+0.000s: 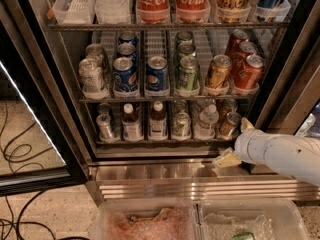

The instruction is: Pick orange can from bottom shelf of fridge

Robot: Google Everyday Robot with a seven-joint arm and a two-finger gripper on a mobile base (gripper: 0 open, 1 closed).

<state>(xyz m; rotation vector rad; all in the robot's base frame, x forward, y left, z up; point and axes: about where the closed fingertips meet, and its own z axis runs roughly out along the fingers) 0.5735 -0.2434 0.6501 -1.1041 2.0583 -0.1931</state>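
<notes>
The orange can (229,125) stands at the right end of the bottom shelf (165,142) of the fridge (150,176), with a second similar can (227,106) behind it. My gripper (236,142) reaches in from the right on a white arm, just right of and slightly below the can. Its fingers are open. The upper fingertip (246,123) sits beside the can and the lower one (226,159) hangs over the steel base. Nothing is held.
A water bottle (206,121), a green-silver can (181,125), two brown bottles (158,121) and a silver can (106,126) share the bottom shelf. The rack above holds a golden can (218,74) and red-orange cans (247,74). The black door frame (280,89) is close by on the right. Plastic bins (150,206) lie below.
</notes>
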